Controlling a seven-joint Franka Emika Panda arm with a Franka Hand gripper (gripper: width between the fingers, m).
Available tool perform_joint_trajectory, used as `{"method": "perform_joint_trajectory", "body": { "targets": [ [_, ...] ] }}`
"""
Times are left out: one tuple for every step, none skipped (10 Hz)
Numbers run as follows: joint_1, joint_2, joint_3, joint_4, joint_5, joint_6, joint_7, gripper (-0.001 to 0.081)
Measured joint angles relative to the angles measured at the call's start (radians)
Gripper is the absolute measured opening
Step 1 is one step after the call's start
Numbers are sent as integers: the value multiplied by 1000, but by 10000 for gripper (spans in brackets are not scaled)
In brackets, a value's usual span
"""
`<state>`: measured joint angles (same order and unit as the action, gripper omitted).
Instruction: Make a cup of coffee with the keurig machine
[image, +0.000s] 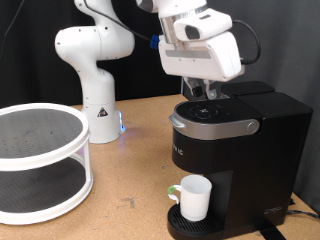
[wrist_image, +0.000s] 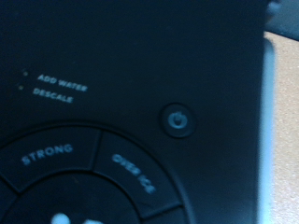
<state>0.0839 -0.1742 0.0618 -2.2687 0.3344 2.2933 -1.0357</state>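
Observation:
The keurig machine (image: 235, 150), a boxy black coffee maker with a silver-grey rim, stands at the exterior view's right with its lid down. The white cup (image: 194, 197) sits upright on the round drip tray under the spout. My gripper (image: 204, 92) hangs right over the machine's top panel, fingertips at or just above it; the fingers show below the hand. The wrist view shows the top panel (wrist_image: 131, 112) very close: a power button (wrist_image: 178, 120), "STRONG" and "OVER ICE" buttons, "ADD WATER" and "DESCALE" lights. No fingers show there.
A white two-tier round rack (image: 40, 160) stands at the exterior view's left. The arm's white base (image: 95, 70) is behind, at the table's back. A wooden tabletop (image: 130, 200) lies between rack and machine.

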Motion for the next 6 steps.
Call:
{"method": "perform_joint_trajectory", "body": {
  "targets": [
    [1,2,3,-14,11,14,-1,324],
    [4,9,5,-21,26,33,-1,102],
    [6,20,7,-23,38,51,0,102],
    [8,29,8,-23,48,68,0,20],
    [8,37,10,-22,55,78,0,20],
    [8,44,11,-22,60,80,0,4]
  ]
}}
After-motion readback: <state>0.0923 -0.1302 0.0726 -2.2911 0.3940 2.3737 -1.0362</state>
